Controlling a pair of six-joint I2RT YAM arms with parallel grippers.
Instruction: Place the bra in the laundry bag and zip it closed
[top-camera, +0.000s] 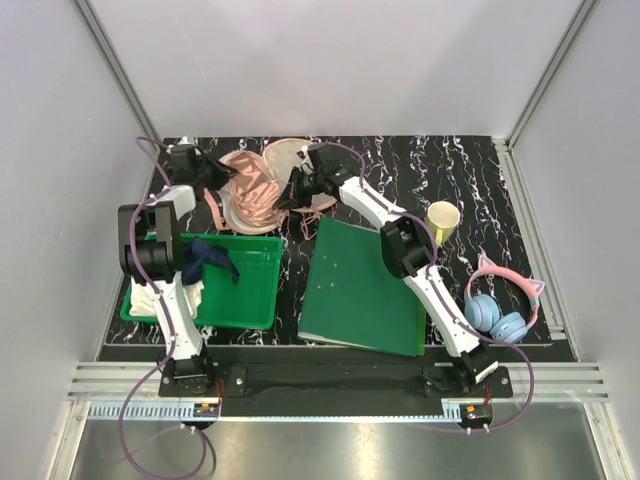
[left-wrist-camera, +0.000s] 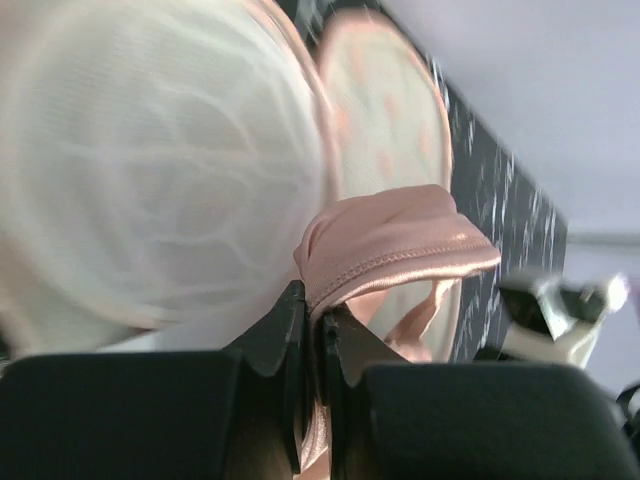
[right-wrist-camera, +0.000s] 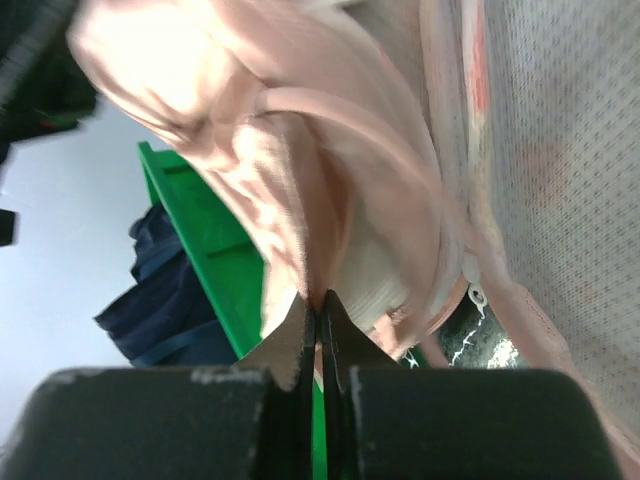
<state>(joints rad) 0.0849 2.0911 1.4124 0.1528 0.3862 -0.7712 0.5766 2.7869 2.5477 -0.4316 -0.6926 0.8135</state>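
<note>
Bra (top-camera: 258, 200) bunched at table's 11 o'clock, against the open bag (top-camera: 285, 155); whether inside it or only over the rim, cannot tell. Left gripper (left-wrist-camera: 312, 315) at bra's 9 o'clock, jaws pinched on a satin hem fold. Right gripper (right-wrist-camera: 318, 310) at bra's 3 o'clock, jaws clamped on shiny pink bra cloth. Bin (top-camera: 255, 285) at 8 o'clock holds blue cloth (top-camera: 210, 260). Folder (top-camera: 365, 290) at 6, cup (top-camera: 442, 220) at 2, headphones (top-camera: 500, 305) at 4.

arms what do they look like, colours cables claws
Both the left arm and right arm have white tubular links joined by chunky black joints. A thin purple cable loops from each base. The left claw and right claw are matte black, with blocky bodies and fingers tapering to points.
</note>
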